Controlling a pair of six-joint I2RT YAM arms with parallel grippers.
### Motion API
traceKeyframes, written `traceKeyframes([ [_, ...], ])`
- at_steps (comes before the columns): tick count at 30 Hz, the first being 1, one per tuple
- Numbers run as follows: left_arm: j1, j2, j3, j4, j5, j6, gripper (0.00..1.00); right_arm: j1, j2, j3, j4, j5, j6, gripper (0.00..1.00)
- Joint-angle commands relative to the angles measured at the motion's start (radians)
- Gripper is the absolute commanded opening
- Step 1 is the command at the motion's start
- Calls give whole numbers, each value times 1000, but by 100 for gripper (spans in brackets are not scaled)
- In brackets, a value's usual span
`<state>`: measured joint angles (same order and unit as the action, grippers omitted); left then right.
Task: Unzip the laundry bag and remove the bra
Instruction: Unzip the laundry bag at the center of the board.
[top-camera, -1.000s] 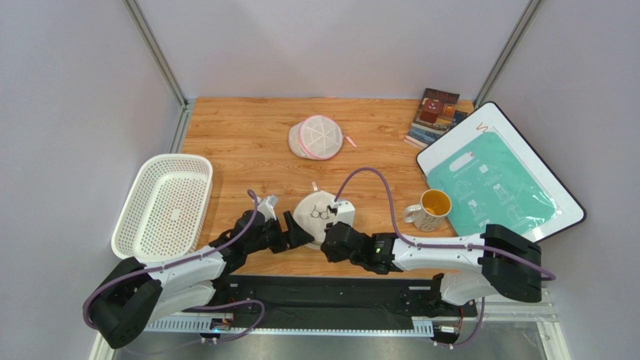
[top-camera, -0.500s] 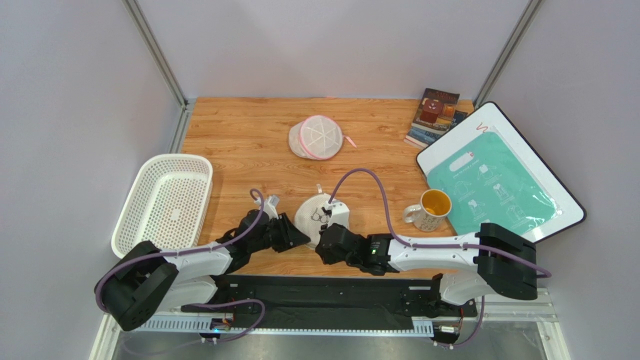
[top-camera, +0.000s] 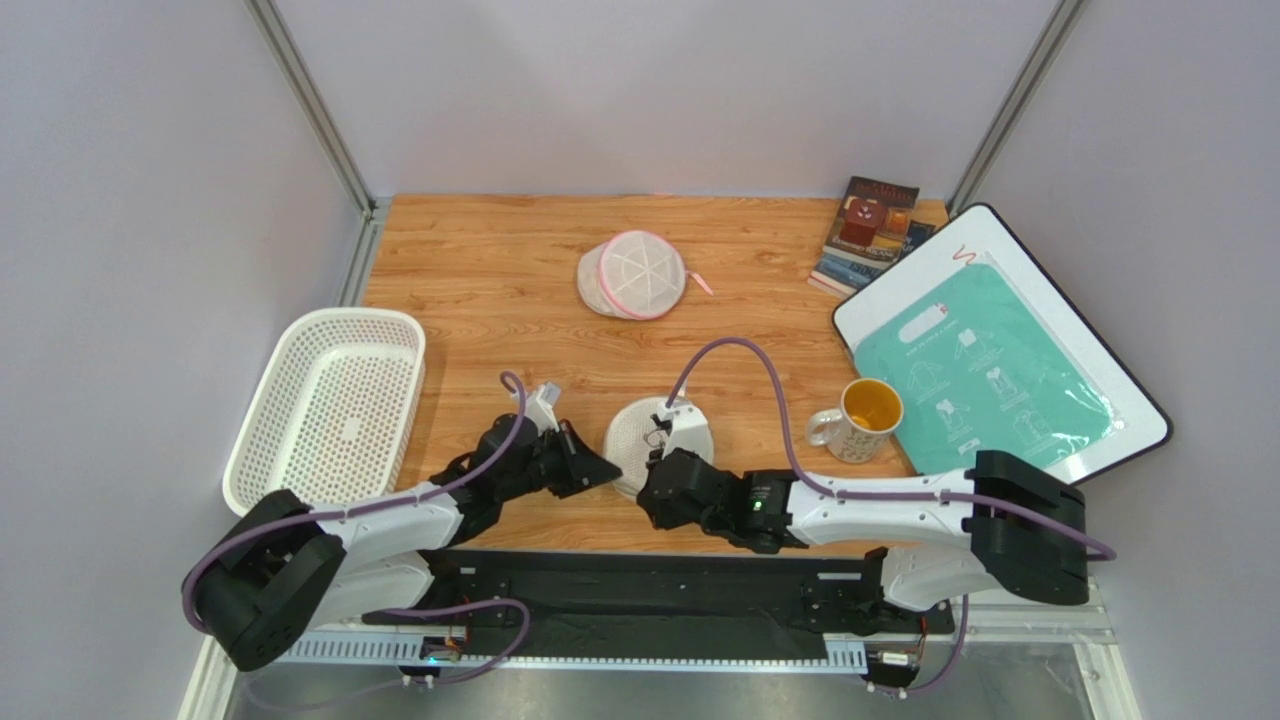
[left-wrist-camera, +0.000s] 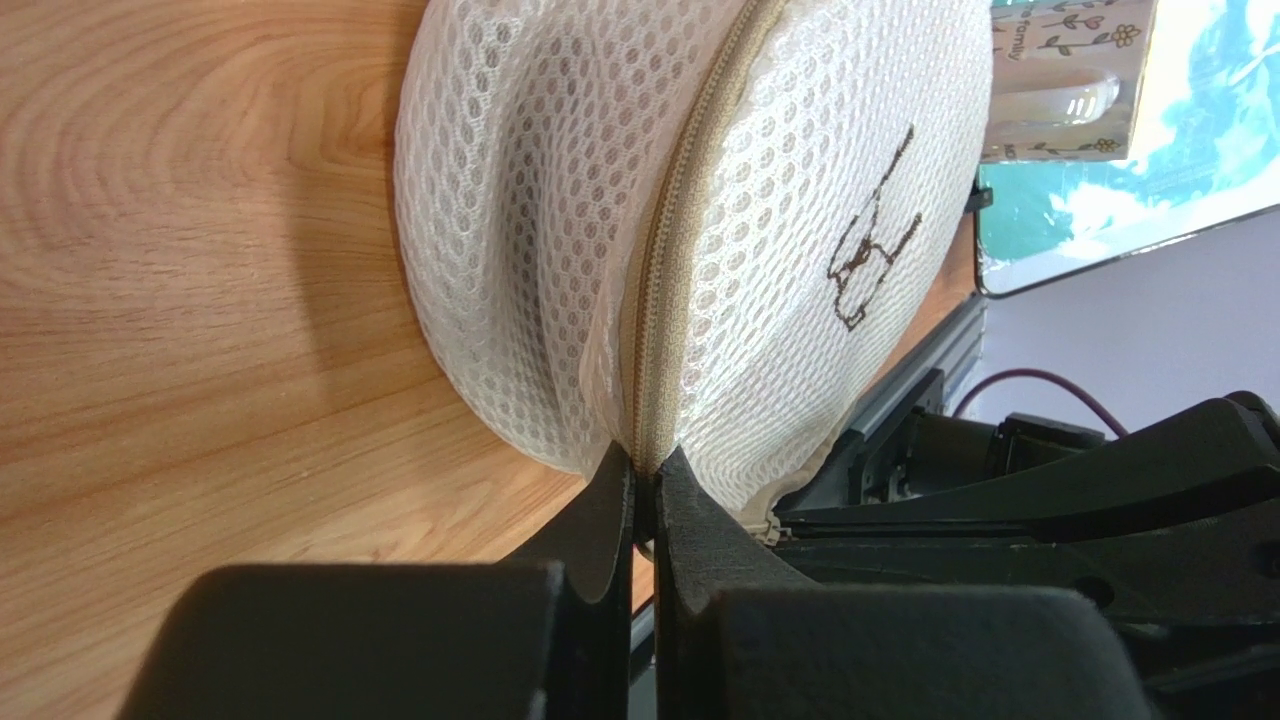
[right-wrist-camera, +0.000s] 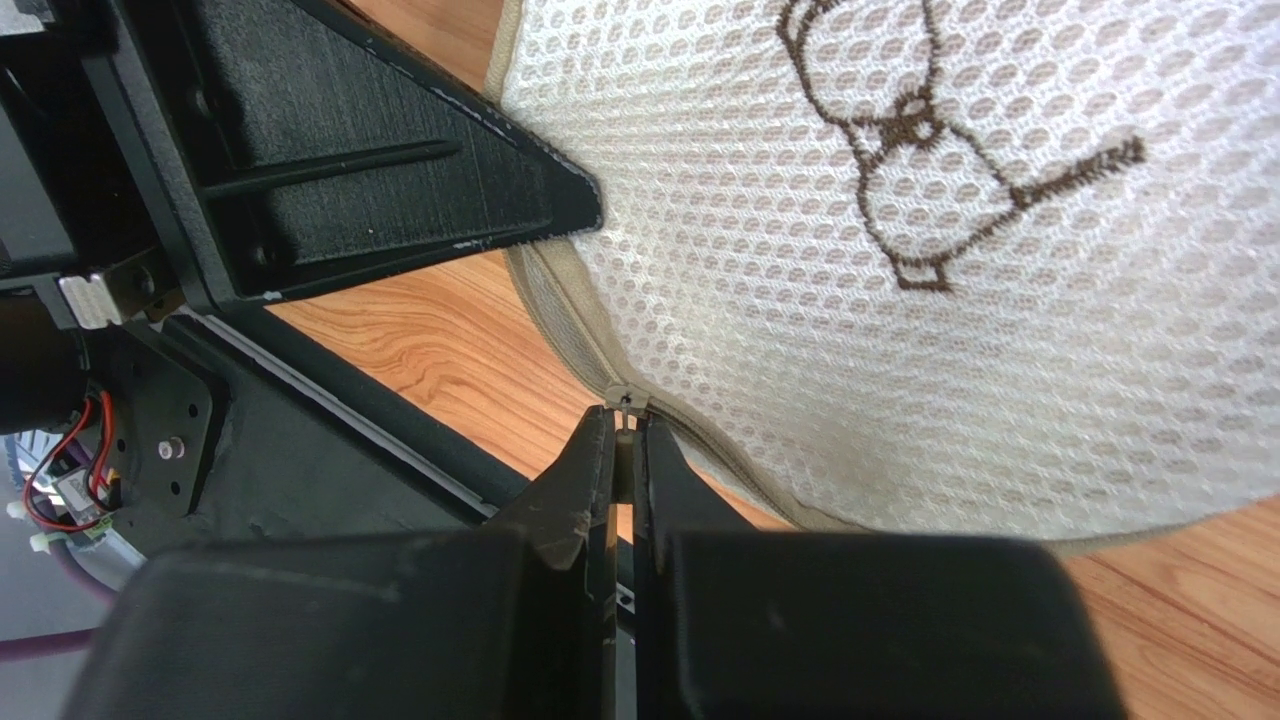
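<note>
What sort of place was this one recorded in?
Probably a robot test cell, not a home: bare walls with metal posts, and a wooden table staged with unrelated props: basket, mug, books.

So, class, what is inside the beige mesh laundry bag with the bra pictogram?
Nothing shows. The zip of the laundry bag is closed along the visible rim, and its white mesh hides whatever it holds.

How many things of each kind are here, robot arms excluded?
Round mesh pouches: 2, a domed beige-white laundry bag and a pink-trimmed pouch
White perforated plastic basket: 1
Floral-patterned mug: 1
Stack of books: 1
White-rimmed teal board: 1
Total: 6
</note>
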<state>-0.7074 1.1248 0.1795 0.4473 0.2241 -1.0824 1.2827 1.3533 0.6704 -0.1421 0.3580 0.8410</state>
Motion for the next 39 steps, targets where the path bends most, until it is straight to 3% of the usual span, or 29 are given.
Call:
traceKeyframes([
  [1, 0, -46, 47, -100, -55, 68, 0, 6, -78, -26, -19, 61, 20, 0],
  [27, 115, -63, 74, -170, 32, 151, 0, -23, -241, -121, -116, 133, 35, 0],
  [28, 115, -60, 87, -176, 44, 157, 7, -23, -237, -115, -114, 130, 33, 0],
  [29, 115, -59, 95, -191, 56, 164, 20, -23, -230, -109, -113, 128, 33, 0],
  [30, 115, -57, 100, -194, 63, 165, 59, -23, -224, -106, -110, 127, 33, 0],
  [31, 115, -57, 100, -191, 84, 156, 71, -23, -209, -101, -105, 124, 29, 0],
  [33, 114, -75, 95, -187, 98, 145, 87, -23, -192, -83, -87, 118, 27, 0],
  [37, 74, -144, 66, -191, 46, 108, 100, -22, -139, -58, -51, 98, 18, 0],
  [39, 21, -152, 75, -209, 14, 104, 100, -22, -120, -42, -30, 85, 12, 0],
])
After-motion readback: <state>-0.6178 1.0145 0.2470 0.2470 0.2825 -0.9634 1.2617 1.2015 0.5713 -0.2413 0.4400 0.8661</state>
